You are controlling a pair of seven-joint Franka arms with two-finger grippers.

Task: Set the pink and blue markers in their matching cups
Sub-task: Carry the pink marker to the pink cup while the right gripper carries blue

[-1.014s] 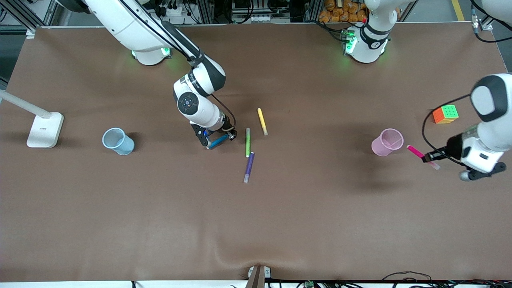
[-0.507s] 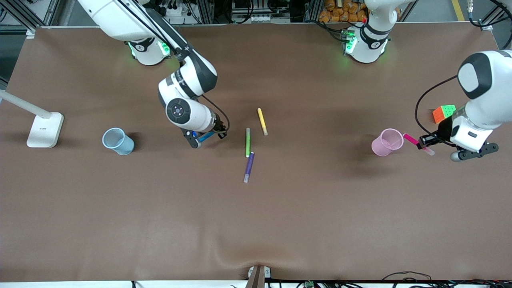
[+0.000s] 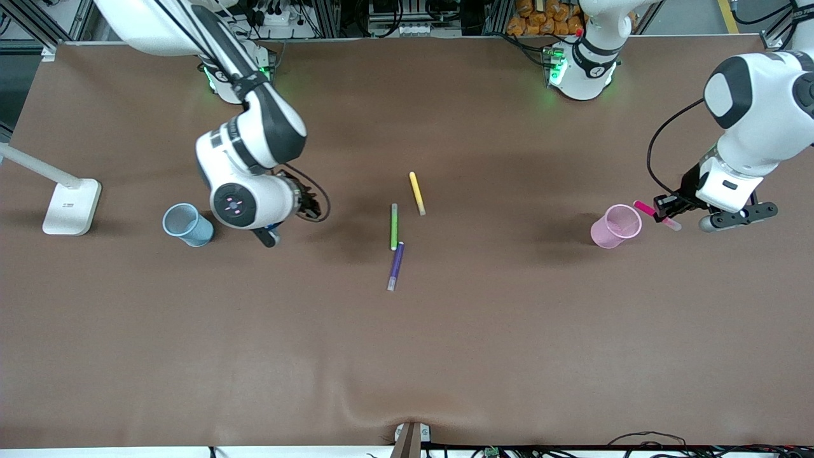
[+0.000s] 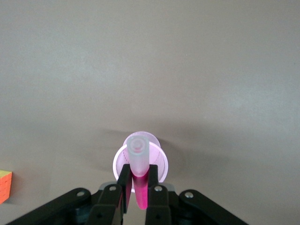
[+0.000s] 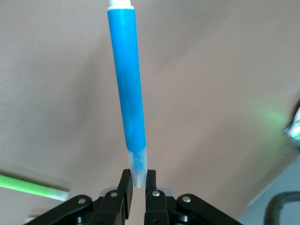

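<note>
Pinching slim pink marker (image 4: pixel 140 187) – left tool (image 4: pixel 136 190), over translucent pink cup (image 3: pixel 615 226)

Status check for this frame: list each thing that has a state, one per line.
left gripper: shut on pink marker, by pink cup
right gripper: shut on blue marker, beside blue cup
pink cup: upright, empty
blue cup: upright, empty
green, purple, yellow pens: lying flat

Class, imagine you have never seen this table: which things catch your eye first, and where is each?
The left gripper holds the pink marker beside the pink cup, at the left arm's end of the table. The right gripper carries the blue marker near the blue cup. Green, purple and yellow pens lie mid-table.
</note>
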